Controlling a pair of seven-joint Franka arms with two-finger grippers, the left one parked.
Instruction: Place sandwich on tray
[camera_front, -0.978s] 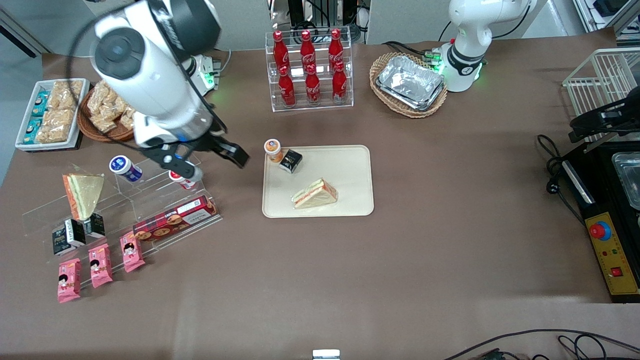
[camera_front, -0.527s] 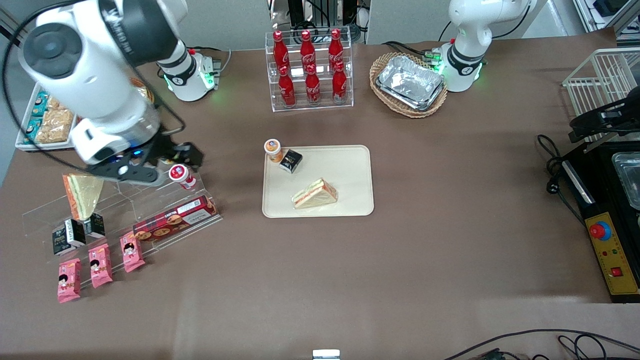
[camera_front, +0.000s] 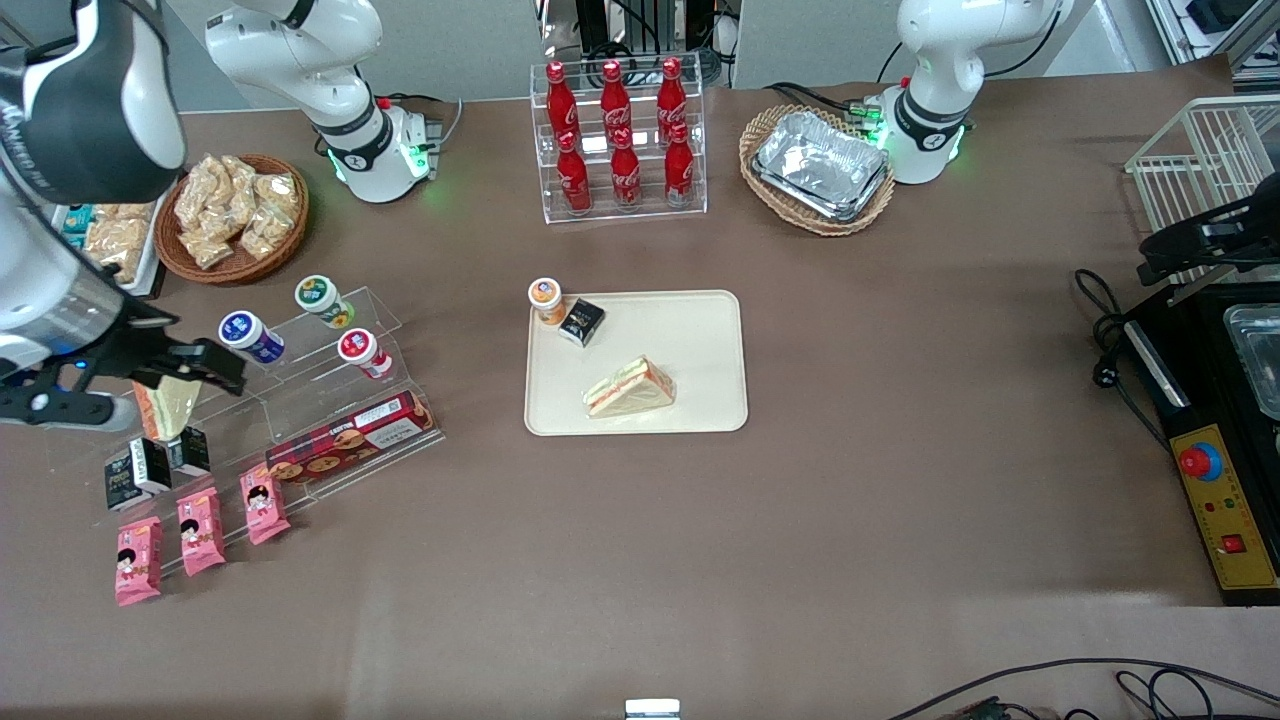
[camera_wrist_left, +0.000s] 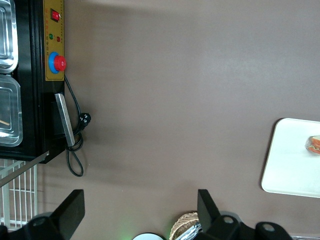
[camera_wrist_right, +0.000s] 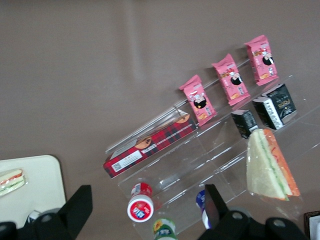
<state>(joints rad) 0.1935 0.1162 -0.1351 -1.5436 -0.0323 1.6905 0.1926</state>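
Tool (camera_front: 130, 385) of the working arm, hanging above the clear stepped display stand (camera_front: 300, 370) at that arm's end of the desk (camera_front: 900, 400), fingers spread apart with nothing between them, as the right wrist view (camera_wrist_right: 145, 210) also shows. Directly under it, a second wrapped wedge with an orange-brown edge (camera_front: 165, 405) leaning on the stand, partly hidden by the tool in the front view, fully visible from the wrist (camera_wrist_right: 270, 165). Just beside that wedge, nearer the front camera, small black boxes (camera_front: 140, 470); nearer still, three pink snack packets (camera_front: 200, 530) lying on the stand's front edge. On the stand's steps, three small round-capped bottles: blue-capped (camera_front: 248, 335), green-capped (camera_front: 320, 298), red-capped (camera_front: 362, 352). Along the stand's lowest step, a red plaid biscuit box (camera_front: 350, 440).

Well apart from the tool, toward the middle of the desk: tray (camera_front: 700, 330), cream-beige, flat on the desk. On it, sandwich (camera_front: 630, 390), wrapped, red and green filling stripe along one side, resting nearer the front camera than the tray's middle. Also on the tray, a small black box (camera_front: 581, 321), and touching the tray's corner an orange-capped bottle (camera_front: 546, 298).

Farther from the camera: rack of red cola bottles (camera_front: 618, 140), wicker basket of foil trays (camera_front: 818, 165), and a wicker basket of snack bags (camera_front: 235, 215).
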